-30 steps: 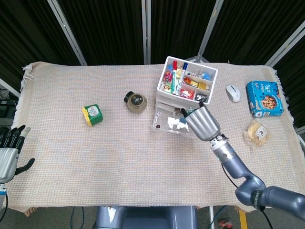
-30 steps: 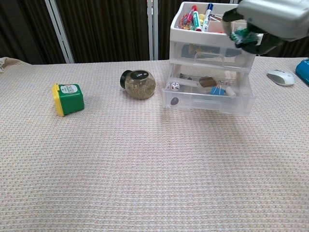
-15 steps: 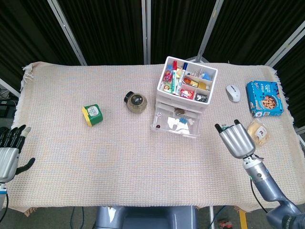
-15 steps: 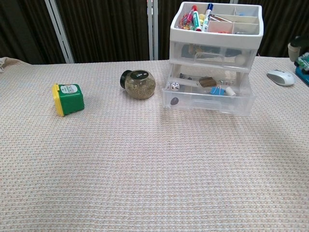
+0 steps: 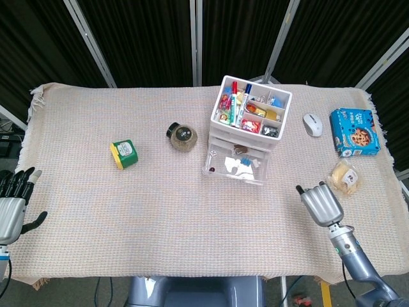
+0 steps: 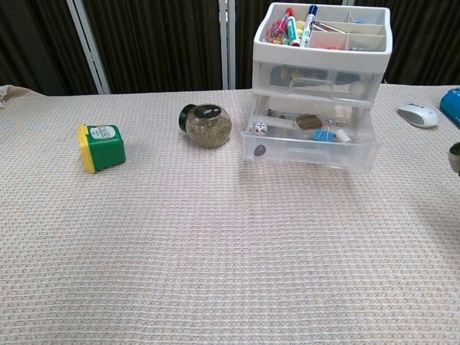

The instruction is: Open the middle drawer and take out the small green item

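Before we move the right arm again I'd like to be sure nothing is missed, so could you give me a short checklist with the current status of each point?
1. Drawer pulled out of the organizer: ok.
2. No green item left among the drawer's visible contents: ok.
3. Right hand holds the small green item: cannot tell; only the hand's back shows.
4. Right hand apart from the organizer and drawer: ok; it is near the table's front right.
5. Bare cloth for a set-down: ok, but the snack packet lies close beside the hand.
6. Left hand out of the way: ok; open at the left table edge.
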